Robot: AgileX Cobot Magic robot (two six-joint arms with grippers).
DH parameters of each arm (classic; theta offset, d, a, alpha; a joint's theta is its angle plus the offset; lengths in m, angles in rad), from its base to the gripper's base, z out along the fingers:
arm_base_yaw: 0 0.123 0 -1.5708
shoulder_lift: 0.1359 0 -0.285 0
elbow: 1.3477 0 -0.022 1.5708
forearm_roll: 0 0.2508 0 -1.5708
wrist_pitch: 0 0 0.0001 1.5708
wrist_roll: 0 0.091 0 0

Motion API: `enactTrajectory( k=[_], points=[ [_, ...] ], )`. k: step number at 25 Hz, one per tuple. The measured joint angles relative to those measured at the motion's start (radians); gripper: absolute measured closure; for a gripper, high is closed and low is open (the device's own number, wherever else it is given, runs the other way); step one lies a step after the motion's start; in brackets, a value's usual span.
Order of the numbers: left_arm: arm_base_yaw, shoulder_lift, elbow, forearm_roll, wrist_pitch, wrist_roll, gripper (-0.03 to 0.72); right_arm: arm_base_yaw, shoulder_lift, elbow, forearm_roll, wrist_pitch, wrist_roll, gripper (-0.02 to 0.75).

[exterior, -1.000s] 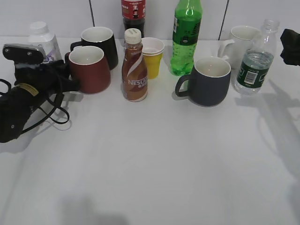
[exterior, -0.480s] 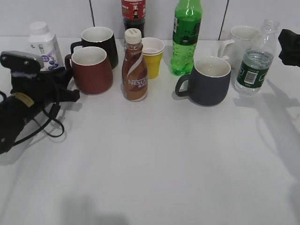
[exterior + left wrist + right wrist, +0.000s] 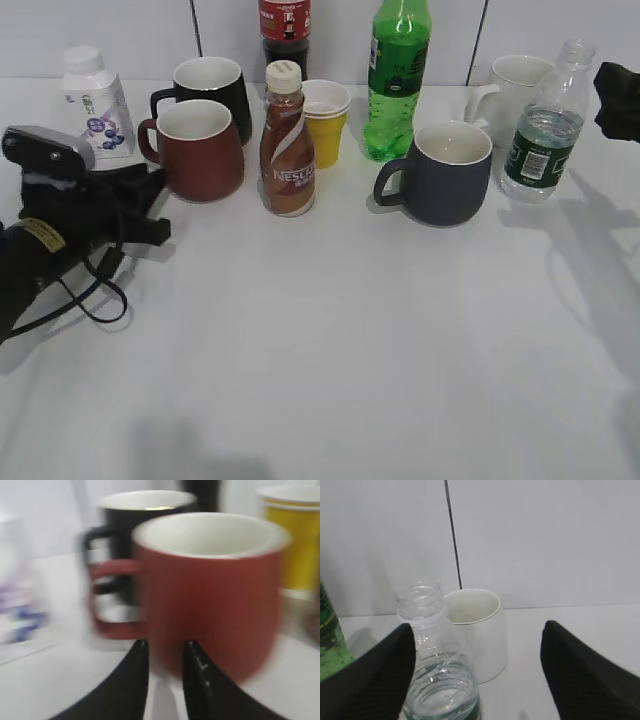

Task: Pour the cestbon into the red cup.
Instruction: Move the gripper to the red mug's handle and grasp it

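Fingers [image 3: 132, 690] of my left gripper [image 3: 165, 655] stand narrowly parted with nothing between them, tips just short of the red cup [image 3: 210, 590], which fills that wrist view. On my right gripper [image 3: 477, 675] the jaws gape wide, the cestbon [image 3: 437, 680] upright between them near the left finger, ungrasped. It stands far right on the table [image 3: 330, 340].

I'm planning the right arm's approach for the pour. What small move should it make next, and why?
Probably ease the right gripper forward and down around the water bottle, then close. Its fingers stand wide open with the capless neck between them but nearer the left one, nothing held, and the white mug is close behind. The red mug stands far across the table.
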Motion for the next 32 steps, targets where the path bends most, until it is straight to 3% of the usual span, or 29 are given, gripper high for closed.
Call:
enactTrajectory(
  k=[4, 15, 20, 27, 32],
  points=[
    [0.000, -0.021, 0.000, -0.115, -0.005, 0.000, 0.473, 0.000, 0.000, 0.000, 0.000, 0.000, 0.000, 0.150],
    [0.000, -0.021, -0.098, -0.108, 0.077, 0.000, 0.450, 0.000, 0.000, 0.000, -0.002, -0.001, 0.006, 0.150],
    [0.001, -0.019, -0.117, -0.055, 0.109, 0.000, 0.449, 0.000, 0.000, 0.000, -0.014, -0.001, 0.020, 0.150],
    [-0.002, -0.019, -0.118, 0.101, 0.137, 0.000, 0.447, 0.000, 0.000, 0.000, -0.043, -0.012, 0.026, 0.150],
    [-0.019, -0.019, -0.118, 0.118, 0.140, 0.000, 0.447, 0.000, 0.000, 0.000, -0.044, -0.024, 0.026, 0.150]
  ],
)
